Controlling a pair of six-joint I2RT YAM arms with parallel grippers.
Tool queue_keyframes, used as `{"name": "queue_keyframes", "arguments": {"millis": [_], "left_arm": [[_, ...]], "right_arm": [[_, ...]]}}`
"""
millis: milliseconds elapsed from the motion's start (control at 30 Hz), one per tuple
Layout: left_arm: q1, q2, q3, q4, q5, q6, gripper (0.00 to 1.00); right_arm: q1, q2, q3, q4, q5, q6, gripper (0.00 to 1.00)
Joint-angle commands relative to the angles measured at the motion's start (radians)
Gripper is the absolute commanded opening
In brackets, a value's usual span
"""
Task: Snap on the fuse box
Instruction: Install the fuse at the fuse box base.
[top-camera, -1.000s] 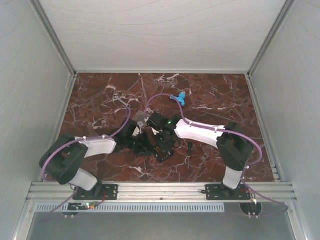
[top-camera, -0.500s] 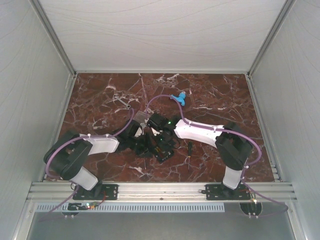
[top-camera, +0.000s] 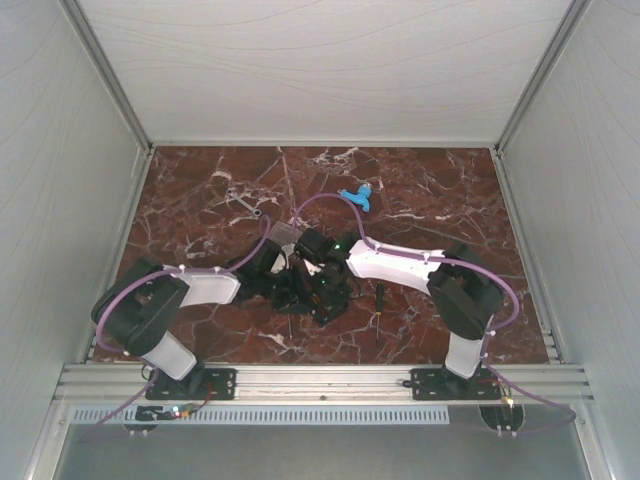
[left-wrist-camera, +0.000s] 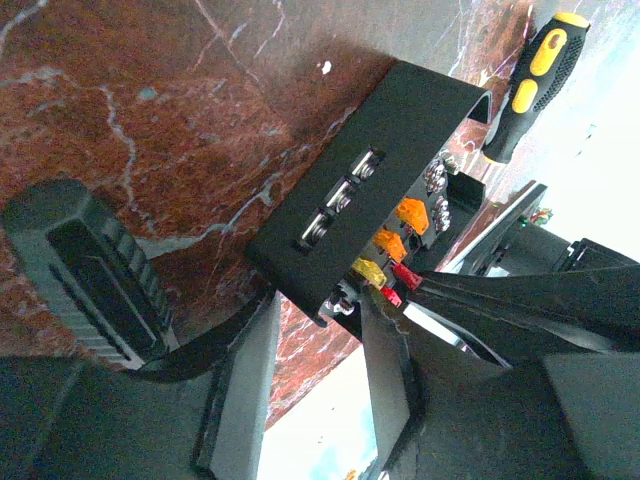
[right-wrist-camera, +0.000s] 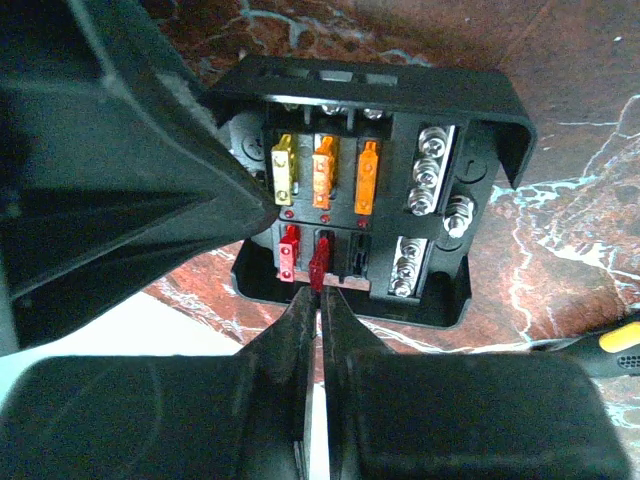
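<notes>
The fuse box is a black open tray tipped up off the red marble, with yellow, orange and red fuses in its slots. In the top view it is mostly hidden under both wrists. My right gripper is shut, and its tips pinch the lower end of a red fuse in the bottom row. From the left, my left gripper clamps a corner of the fuse box's wall. A pale, clear-looking square piece lies just behind the left wrist; it may be the lid.
A yellow-and-black screwdriver lies beside the box, its handle end at the right edge of the right wrist view. A dark screwdriver lies under the right forearm. A blue plastic piece and a small metal tool lie further back.
My right gripper has closed fully at the red fuse. The left arm has swung slightly right towards the box, but both grippers have hardly moved.
</notes>
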Motion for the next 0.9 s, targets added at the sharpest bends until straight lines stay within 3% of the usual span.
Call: {"name": "queue_keyframes", "arguments": {"millis": [0,300,400,867], "left_arm": [[-0.007,0.023,0.02,0.012,-0.014,-0.001,0.39],[-0.007,0.023,0.018,0.011,-0.019,-0.003,0.39],[-0.007,0.021,0.018,0.009,-0.02,-0.003,0.39],[-0.007,0.022,0.024,-0.002,-0.024,0.002,0.38]], "right_arm": [[0.0,0.106,-0.039,0.005,0.063,-0.011,0.0],[0.009,-0.06,-0.01,0.0,0.081,-0.03,0.0],[0.009,-0.101,0.001,0.022,0.082,-0.027,0.05],[0.004,-0.033,0.012,0.083,0.073,-0.013,0.11]]}}
